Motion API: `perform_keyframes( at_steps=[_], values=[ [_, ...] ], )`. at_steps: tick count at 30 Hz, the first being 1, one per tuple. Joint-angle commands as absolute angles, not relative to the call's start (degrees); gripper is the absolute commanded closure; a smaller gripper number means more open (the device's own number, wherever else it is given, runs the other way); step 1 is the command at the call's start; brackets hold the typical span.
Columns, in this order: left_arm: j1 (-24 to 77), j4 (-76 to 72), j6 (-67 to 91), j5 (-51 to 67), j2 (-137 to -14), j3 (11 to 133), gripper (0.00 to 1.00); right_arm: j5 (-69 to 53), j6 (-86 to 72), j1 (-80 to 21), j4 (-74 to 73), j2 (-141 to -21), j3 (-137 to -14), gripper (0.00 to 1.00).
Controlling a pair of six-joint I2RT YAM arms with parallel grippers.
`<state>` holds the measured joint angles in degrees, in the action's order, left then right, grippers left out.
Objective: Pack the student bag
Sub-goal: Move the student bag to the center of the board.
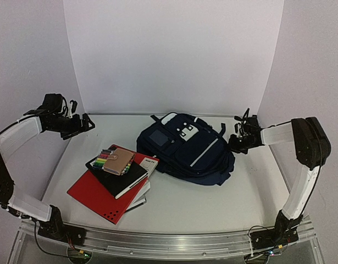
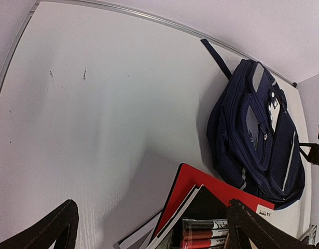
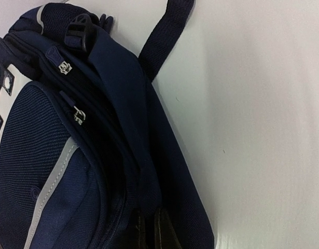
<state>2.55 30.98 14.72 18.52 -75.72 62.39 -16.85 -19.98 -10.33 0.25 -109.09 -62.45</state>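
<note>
The student bag (image 1: 185, 148), dark navy with white stripes and white buckles, lies flat and zipped at the table's middle. It also shows in the left wrist view (image 2: 258, 135) and the right wrist view (image 3: 55, 171). My right gripper (image 1: 233, 144) is at the bag's right edge. In the right wrist view it (image 3: 150, 224) is shut on a fold of the navy fabric beside the zip. My left gripper (image 1: 87, 124) hovers high at the far left, open and empty; its fingers (image 2: 55, 228) stand wide apart above the book stack.
Left of the bag is a stack: a red folder (image 1: 97, 195), a black notebook (image 1: 125, 180), a tan wallet (image 1: 118, 163) and a pack of markers (image 1: 105, 155). The folder (image 2: 200, 187) and markers (image 2: 203, 233) show below the left gripper. A navy strap (image 3: 167, 36) trails behind the bag.
</note>
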Motion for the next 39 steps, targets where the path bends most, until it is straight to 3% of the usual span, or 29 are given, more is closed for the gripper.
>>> perform_keyframes(
  at_steps=[1,5,12,15,18,21,25,31,39],
  values=[
    [3.22,29.98,13.36,19.39,-73.97,63.18,0.0,-11.62,-29.46,-10.17,-2.43,-100.5,-53.12,1.0],
    [3.37,30.13,13.29,19.01,-73.87,63.35,0.0,-10.44,-37.05,-12.54,-2.44,-91.16,-43.26,1.0],
    [3.92,30.1,13.04,19.69,-73.87,63.37,0.0,-9.5,-48.27,-25.2,-3.22,-81.02,-35.22,0.98],
    [4.56,30.12,12.77,19.36,-73.38,63.21,0.0,-8.08,-48.95,-26.57,-5.28,-78.04,-34.62,0.8],
    [5.33,29.83,12.62,19.04,-72.84,63.1,0.0,-2.98,-46.0,-26.57,-8.66,-74.11,-37.24,0.49],
    [5.56,29.78,12.74,18.47,-72.44,63.15,0.0,-0.04,-40.89,-26.54,-10.74,-73.52,-41.79,0.28],
    [5.82,29.41,12.77,18.4,-72.27,62.68,0.0,-4.86,-32.05,-26.46,-10.61,-79.06,-48.61,0.17],
    [6.69,29.18,11.51,19.47,-72.52,62.35,0.0,-15.21,-23.01,-24.41,-9.98,-90.54,-56.83,0.14],
    [8.1,28.55,10.25,19.6,-71.63,61.71,0.0,-22.24,-20.47,-20.39,-7.38,-100.22,-59.73,0.36]
  ],
)
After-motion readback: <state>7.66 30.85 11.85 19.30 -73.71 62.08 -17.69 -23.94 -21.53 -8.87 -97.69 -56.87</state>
